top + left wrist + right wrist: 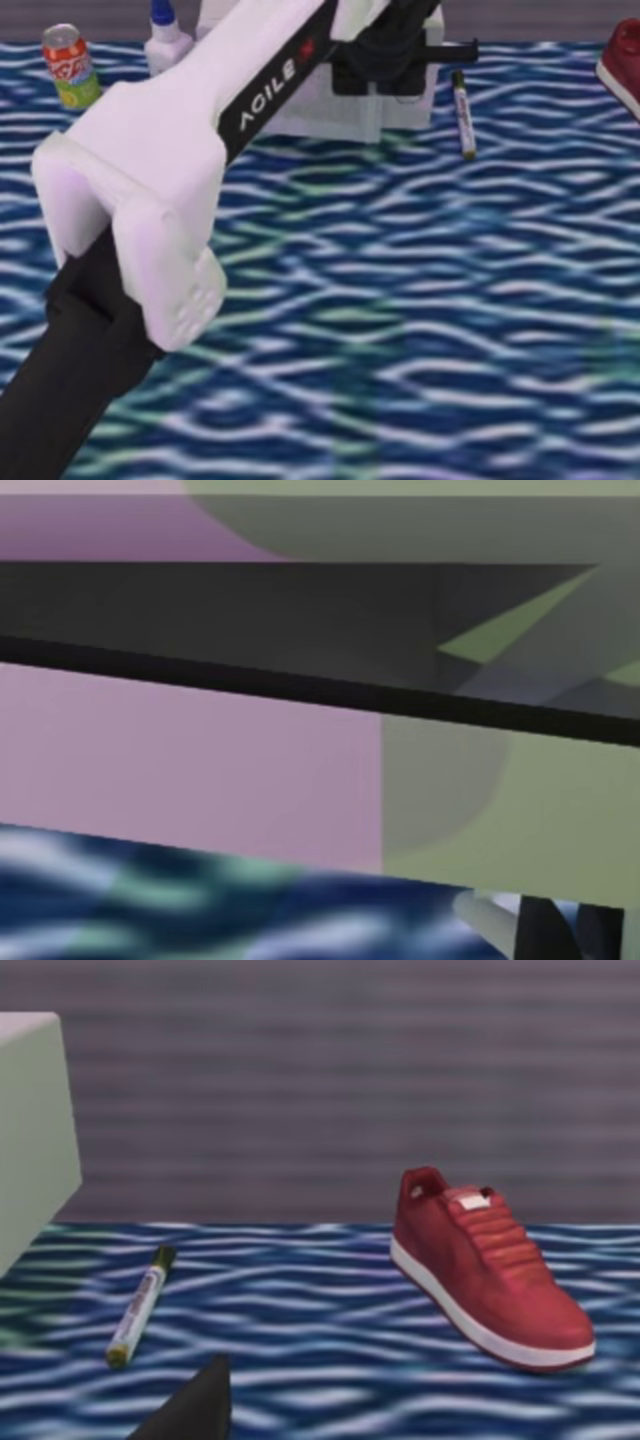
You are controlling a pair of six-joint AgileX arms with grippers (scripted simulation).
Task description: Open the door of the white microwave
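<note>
A desk [420,300] covered in a wavy blue, white and green pattern is filling the top view, and behind its far edge a plain grey wall [350,1080] with faint horizontal banding is rising, evenly lit.

My left arm [190,130] lies across the white microwave [340,110] at the table's far edge, hiding most of it, its door and my left gripper. The left wrist view sits too close to tell door from cavity. The red shoe [622,62] is cut by the top view's right edge, and the glue bottle [165,40] by its top edge.
</note>
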